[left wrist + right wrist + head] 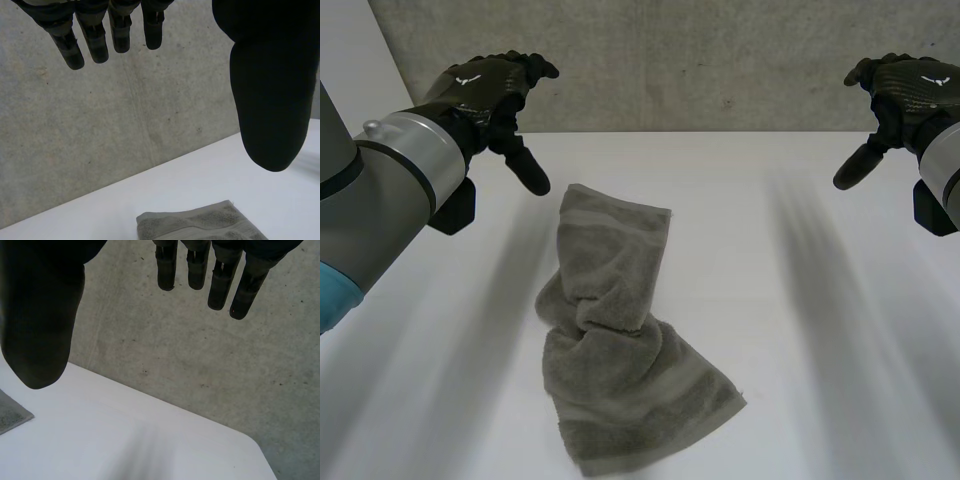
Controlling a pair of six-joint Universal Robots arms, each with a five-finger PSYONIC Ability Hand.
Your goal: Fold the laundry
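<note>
A grey-green towel (620, 340) lies crumpled and twisted at its middle on the white table (800, 330), running from the table's middle toward the front edge. My left hand (495, 95) hovers above the table at the back left, open, with straight fingers and nothing in it. My right hand (900, 95) hovers at the back right, also open and empty. In the left wrist view the towel's far end (200, 225) lies on the table below the left hand's fingers (95, 35) and thumb. A towel corner (10, 415) lies beside the right hand's thumb (40, 315) in the right wrist view.
A grey concrete wall (700, 60) rises behind the table's back edge. The table's right back corner (252, 440) is rounded and lies below the right hand's fingertips.
</note>
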